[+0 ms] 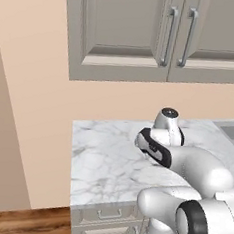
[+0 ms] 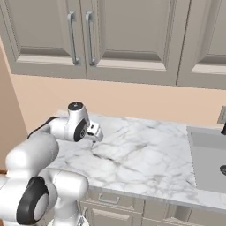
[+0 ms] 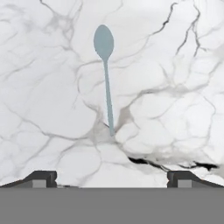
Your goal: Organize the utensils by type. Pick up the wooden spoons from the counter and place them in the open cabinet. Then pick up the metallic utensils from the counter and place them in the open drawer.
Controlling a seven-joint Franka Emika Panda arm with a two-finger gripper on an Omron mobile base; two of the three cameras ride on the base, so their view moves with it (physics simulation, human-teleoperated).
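A slim metallic spoon (image 3: 103, 42), pale teal-blue, lies flat on the white marble counter (image 3: 175, 65) in the hand view. Its bowl points away from the hand and its thin handle runs back toward the fingers. My gripper (image 3: 112, 177) hovers above the handle end, open, its two dark fingertips (image 3: 41, 177) set wide apart with nothing between them. From the right base view the gripper (image 2: 95, 132) hangs low over the left part of the counter (image 2: 145, 154). The wooden spoons, the open cabinet and the open drawer are out of view.
Closed grey-beige wall cabinets (image 2: 123, 35) with metal bar handles hang above the counter (image 1: 100, 157). A sink (image 2: 209, 159) is sunk into the right end. A peach wall bounds the counter's left end. Closed drawer fronts (image 1: 108, 216) sit below the front edge.
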